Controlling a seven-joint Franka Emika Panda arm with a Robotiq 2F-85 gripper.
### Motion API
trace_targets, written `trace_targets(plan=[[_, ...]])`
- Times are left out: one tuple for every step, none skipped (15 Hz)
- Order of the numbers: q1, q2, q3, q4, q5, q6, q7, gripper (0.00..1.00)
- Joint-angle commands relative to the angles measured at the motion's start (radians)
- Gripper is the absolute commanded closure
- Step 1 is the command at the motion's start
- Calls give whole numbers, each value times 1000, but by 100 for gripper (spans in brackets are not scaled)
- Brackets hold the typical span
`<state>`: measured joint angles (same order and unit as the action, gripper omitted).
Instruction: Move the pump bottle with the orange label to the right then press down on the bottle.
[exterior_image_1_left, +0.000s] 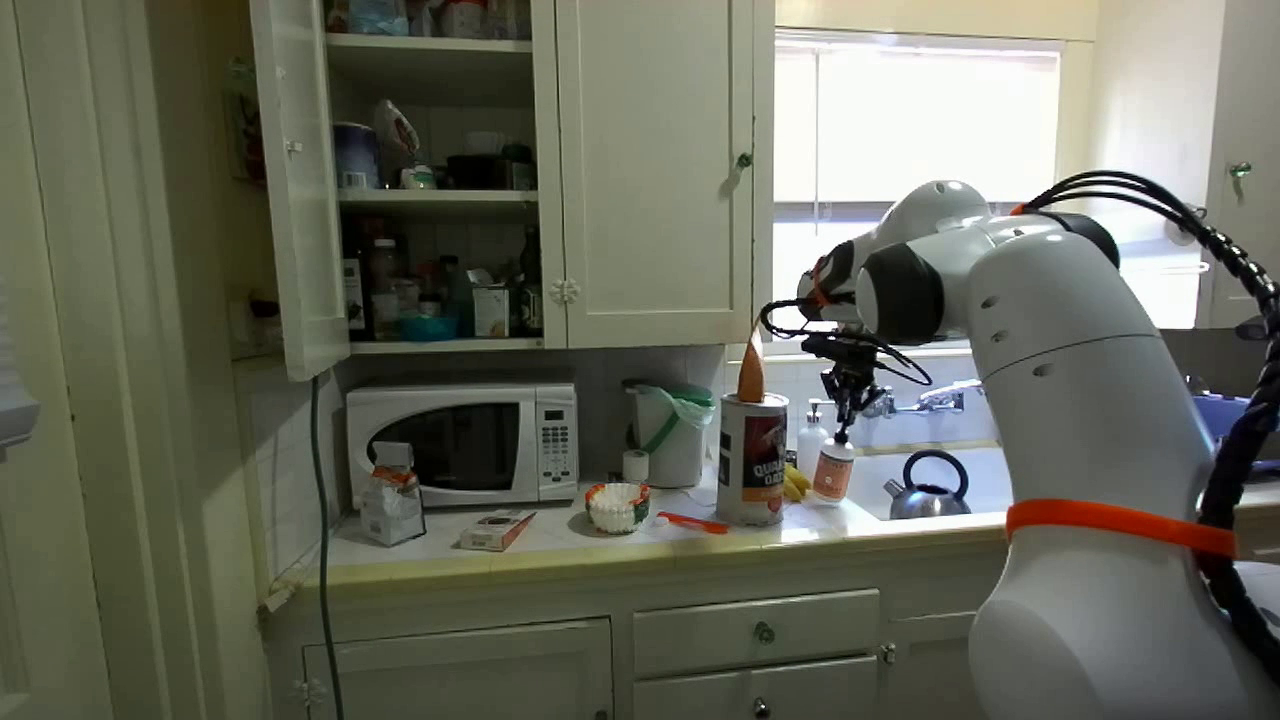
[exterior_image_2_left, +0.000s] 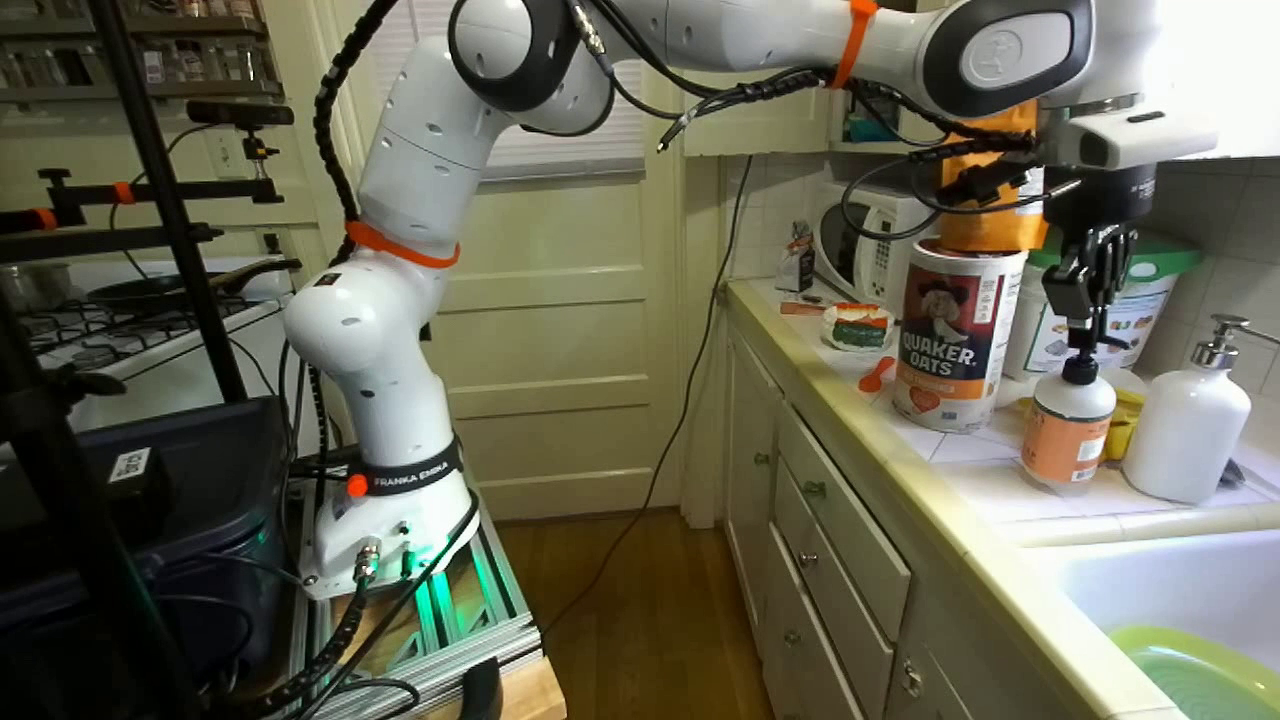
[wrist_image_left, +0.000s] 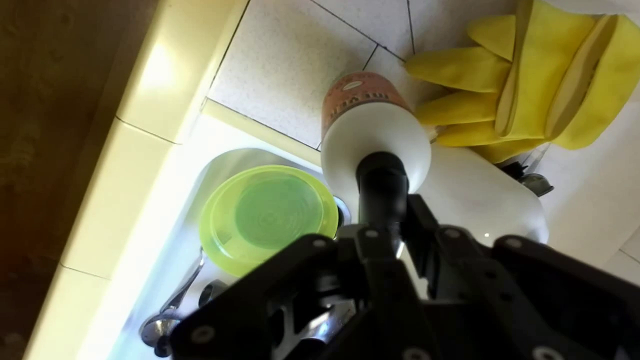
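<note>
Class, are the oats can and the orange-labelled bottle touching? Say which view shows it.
Apart. In both exterior views a gap separates the can from the bottle, and counter shows between their bases.

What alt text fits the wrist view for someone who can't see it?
Looking down, the pincer is at the black pump top of an orange-labelled white bottle on the tiled counter; whether it grips is unclear. Yellow rubber gloves lie to the right, and a yellow-green bowl sits in the sink to the left.
</note>
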<state>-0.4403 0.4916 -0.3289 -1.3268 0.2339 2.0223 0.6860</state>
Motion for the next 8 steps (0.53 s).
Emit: trace_targets(plan=[[4,21,-12,55,-17,-45,56,96],[6,25,-14,61,-24,-48,70,96],[6,29,-15,69,-30,-53,85,96],[6,33,-15,76,-35,-53,99,96],[6,39,-15,85,-40,-60,113,96],[4,44,-11,91,-40,-59,117,96],[2,52,-10,100,-41,-61,125,96],[1,60,-9,112,-42,-69,129,96]])
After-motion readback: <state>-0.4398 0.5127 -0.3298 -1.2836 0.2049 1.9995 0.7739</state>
